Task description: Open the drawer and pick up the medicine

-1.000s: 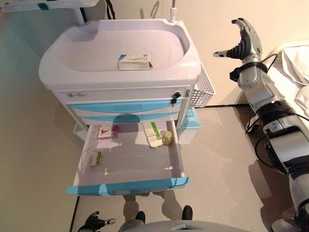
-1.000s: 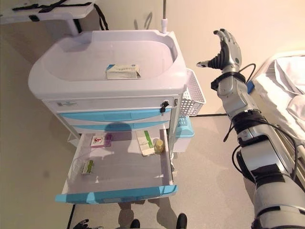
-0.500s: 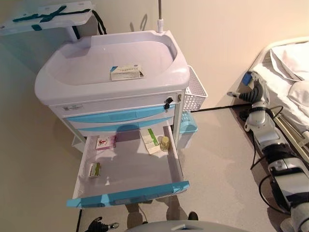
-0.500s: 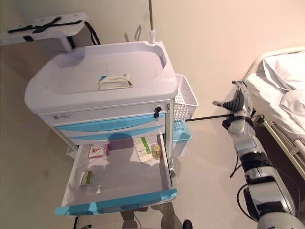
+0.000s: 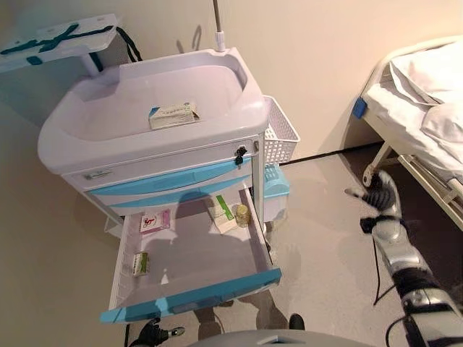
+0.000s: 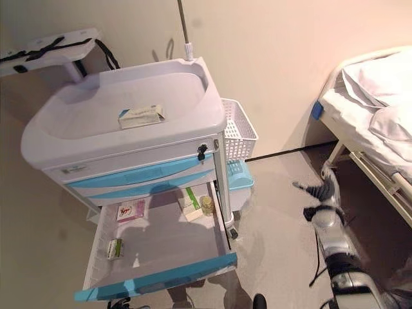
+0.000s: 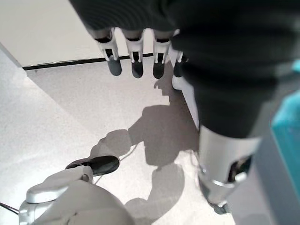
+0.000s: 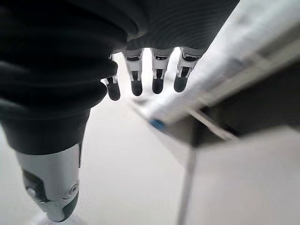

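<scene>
A: What has changed from a second ago?

B: Mostly the right hand [image 5: 381, 192]. It was raised high beside the medical cart [image 5: 145, 119], level with the cart's top. Now it hangs low over the floor [image 5: 325, 217], well apart from the cart, near the bed [image 5: 423, 108]. The whole picture has also shifted, so the camera moved; the cart itself did not.

A: Is that hand holding anything?

B: No. In its own wrist view the fingers [image 8: 157, 75] are straight and spread, and it carries nothing.

A: And the left hand?

B: The left hand [image 5: 153, 334] shows at the lower edge of the head view, below the drawer front, as before. Its wrist view shows straight fingers [image 7: 137, 58] over bare floor, holding nothing.

A: Where is the medicine?

B: The bottom drawer [image 5: 192, 293] stands pulled out, same as earlier. Inside, toward the back right, a small yellow bottle [image 5: 243, 214] stands just beside a white and green box [image 5: 226, 212]. A pink and white box [image 5: 154, 221] lies at the back left, and a small green packet [image 5: 140, 264] lies by the left wall. None has moved.

A: Anything on top?

B: A white and blue medicine box [image 5: 173, 114] lies flat in the cart's top tray, unchanged. A white wire basket [image 5: 281, 134] hangs on the cart's right side.
</scene>
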Available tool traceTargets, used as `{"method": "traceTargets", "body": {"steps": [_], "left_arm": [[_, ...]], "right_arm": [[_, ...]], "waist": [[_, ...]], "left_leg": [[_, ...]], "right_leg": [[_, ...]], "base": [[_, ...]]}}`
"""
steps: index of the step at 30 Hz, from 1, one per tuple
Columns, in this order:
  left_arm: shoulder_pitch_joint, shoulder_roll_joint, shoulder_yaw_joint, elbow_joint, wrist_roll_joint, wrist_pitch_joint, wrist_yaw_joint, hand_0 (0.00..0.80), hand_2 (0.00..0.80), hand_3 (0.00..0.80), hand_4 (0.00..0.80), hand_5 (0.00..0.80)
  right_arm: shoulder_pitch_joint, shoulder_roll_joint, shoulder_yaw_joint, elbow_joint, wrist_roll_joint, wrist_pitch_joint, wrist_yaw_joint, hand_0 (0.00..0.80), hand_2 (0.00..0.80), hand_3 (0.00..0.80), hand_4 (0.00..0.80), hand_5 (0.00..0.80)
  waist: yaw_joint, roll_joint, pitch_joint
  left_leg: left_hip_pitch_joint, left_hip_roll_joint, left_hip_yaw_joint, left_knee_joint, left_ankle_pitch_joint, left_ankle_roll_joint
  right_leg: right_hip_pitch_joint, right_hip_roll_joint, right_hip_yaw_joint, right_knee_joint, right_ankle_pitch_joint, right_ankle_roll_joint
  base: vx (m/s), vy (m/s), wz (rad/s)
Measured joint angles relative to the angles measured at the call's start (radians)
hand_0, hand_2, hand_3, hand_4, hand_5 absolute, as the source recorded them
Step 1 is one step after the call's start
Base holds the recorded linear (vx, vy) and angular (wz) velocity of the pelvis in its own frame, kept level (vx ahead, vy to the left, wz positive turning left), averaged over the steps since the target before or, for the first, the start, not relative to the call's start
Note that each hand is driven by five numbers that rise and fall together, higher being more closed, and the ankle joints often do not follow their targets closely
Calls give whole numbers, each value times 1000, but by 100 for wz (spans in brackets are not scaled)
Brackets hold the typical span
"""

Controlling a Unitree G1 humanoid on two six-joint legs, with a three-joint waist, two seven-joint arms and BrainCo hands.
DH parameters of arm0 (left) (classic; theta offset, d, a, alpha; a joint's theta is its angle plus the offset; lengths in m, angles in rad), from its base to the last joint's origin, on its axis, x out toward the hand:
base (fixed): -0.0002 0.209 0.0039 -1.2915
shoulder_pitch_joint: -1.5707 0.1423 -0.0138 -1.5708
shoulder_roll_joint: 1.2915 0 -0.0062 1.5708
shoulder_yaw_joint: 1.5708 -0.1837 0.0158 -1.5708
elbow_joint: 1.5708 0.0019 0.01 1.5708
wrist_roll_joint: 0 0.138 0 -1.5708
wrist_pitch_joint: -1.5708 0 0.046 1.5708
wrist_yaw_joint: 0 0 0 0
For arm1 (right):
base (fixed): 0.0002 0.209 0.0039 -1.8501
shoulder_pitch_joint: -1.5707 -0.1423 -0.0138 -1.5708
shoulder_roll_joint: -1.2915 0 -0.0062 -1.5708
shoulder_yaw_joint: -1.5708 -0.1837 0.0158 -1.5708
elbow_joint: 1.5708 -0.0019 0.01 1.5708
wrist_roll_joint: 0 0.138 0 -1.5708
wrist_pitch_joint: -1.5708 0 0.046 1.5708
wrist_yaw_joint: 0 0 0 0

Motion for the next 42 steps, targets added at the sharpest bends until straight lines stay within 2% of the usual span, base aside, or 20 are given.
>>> {"method": "traceTargets", "body": {"steps": [6,18,23,28,36,40,42], "left_arm": [[-8,1,0,-2,0,0,-20,0,0,0,0,0],[-27,3,-1,3,1,3,-42,0,0,0,0,0],[-48,5,-26,15,41,4,-62,0,0,0,0,0],[-73,16,-74,15,80,8,-72,0,0,0,0,0],[-157,47,-137,16,120,17,-82,0,0,0,0,0],[-193,58,-168,16,122,15,-87,0,0,0,0,0],[-225,56,-193,15,122,15,-98,0,0,0,0,0]], "right_arm": [[55,36,-39,108,59,-11,54,0,0,0,0,0],[109,46,-52,316,112,-13,87,0,0,0,0,0],[116,46,-52,360,120,-15,104,0,0,0,0,0],[133,54,-52,382,154,-20,126,0,0,0,0,0],[156,87,-52,532,221,-20,181,0,0,0,0,0],[154,96,-52,554,236,-20,208,0,0,0,0,0],[152,98,-51,564,237,-20,216,0,0,0,0,0]], "waist": [[-5,5,9],[-36,11,11],[-55,10,11],[-55,8,14],[-64,-23,49],[-86,-36,67],[-96,-39,78]], "left_leg": [[13,-1,1,-1,-3,-2],[13,-1,2,0,-3,-2],[10,-2,5,0,-3,-2],[-6,-4,19,-1,-5,-2],[-15,-6,28,0,-4,-1],[-21,-7,30,0,-4,-1],[-31,-15,41,0,-3,0]], "right_leg": [[11,-1,3,0,-1,-1],[11,0,8,0,0,-1],[5,1,13,0,1,-1],[-14,1,28,0,4,0],[-33,2,34,1,10,-1],[-40,1,39,1,11,-1],[-56,2,55,5,16,0]], "base": [[0,-1,-2],[0,0,0],[-6,-3,-2],[-15,-4,-8],[-1,-2,-4],[-11,6,-1],[-59,31,-15]]}}
